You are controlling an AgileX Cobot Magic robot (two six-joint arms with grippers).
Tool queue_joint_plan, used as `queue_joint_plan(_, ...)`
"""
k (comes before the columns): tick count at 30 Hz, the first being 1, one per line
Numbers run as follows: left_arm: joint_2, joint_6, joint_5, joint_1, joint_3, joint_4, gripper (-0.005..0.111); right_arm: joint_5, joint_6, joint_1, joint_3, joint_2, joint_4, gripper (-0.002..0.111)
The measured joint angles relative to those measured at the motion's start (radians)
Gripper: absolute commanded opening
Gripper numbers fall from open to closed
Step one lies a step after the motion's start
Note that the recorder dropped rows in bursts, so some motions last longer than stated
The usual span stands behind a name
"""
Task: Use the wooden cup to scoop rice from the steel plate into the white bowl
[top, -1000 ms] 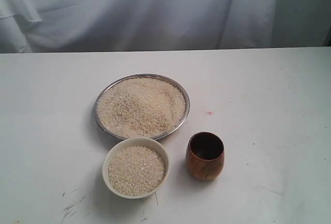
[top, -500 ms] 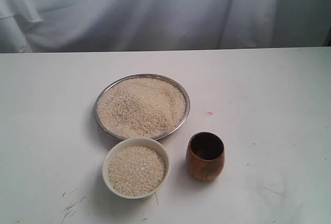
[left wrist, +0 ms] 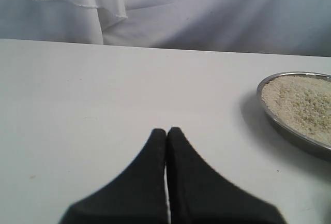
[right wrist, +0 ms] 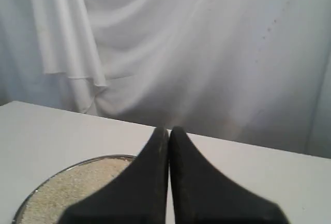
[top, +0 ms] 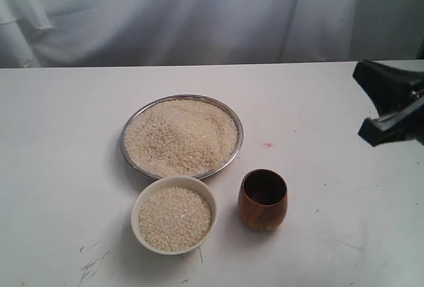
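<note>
The steel plate lies mid-table, heaped with rice. In front of it stands the white bowl, filled with rice, and right of the bowl the wooden cup stands upright with a dark inside. My right gripper is shut on nothing; it hangs at the table's far right, well away from the cup. Its wrist view looks over the plate's edge. My left gripper is shut and empty over bare table, with the plate's rim off to one side. The exterior view does not show it.
A white cloth backdrop hangs behind the white table. A small pink mark lies right of the plate, and dark scuffs mark the front left of the table.
My right gripper has come into the exterior view at the right edge; it was out of sight before. Plate, bowl and cup have not moved.
</note>
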Motion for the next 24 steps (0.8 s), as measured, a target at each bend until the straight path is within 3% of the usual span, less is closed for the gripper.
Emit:
queue_joint_plan(4, 0.000, 0.000, 0.000, 0.000, 0.000, 0.000, 0.000, -0.100, -0.126, 0.000, 0.095, 0.099, 0.075, 0.000)
queue_joint_plan(8, 0.000, 0.000, 0.000, 0.000, 0.000, 0.000, 0.000, -0.101, -0.176, 0.000, 0.115, 0.167, -0.023, 0.003)
queue_joint_plan(11, 0.000, 0.000, 0.000, 0.000, 0.000, 0.000, 0.000, -0.071, -0.189, 0.000, 0.115, 0.202, -0.102, 0.016)
queue_joint_plan(18, 0.000, 0.000, 0.000, 0.000, 0.000, 0.000, 0.000, -0.025, -0.200, 0.000, 0.115, 0.218, -0.239, 0.070)
queue_joint_plan(20, 0.000, 0.000, 0.000, 0.000, 0.000, 0.000, 0.000, -0.020, -0.203, 0.000, 0.114, 0.218, -0.247, 0.075)
queue_joint_plan(24, 0.000, 0.000, 0.000, 0.000, 0.000, 0.000, 0.000, 0.023, -0.215, 0.000, 0.114, 0.218, -0.263, 0.076)
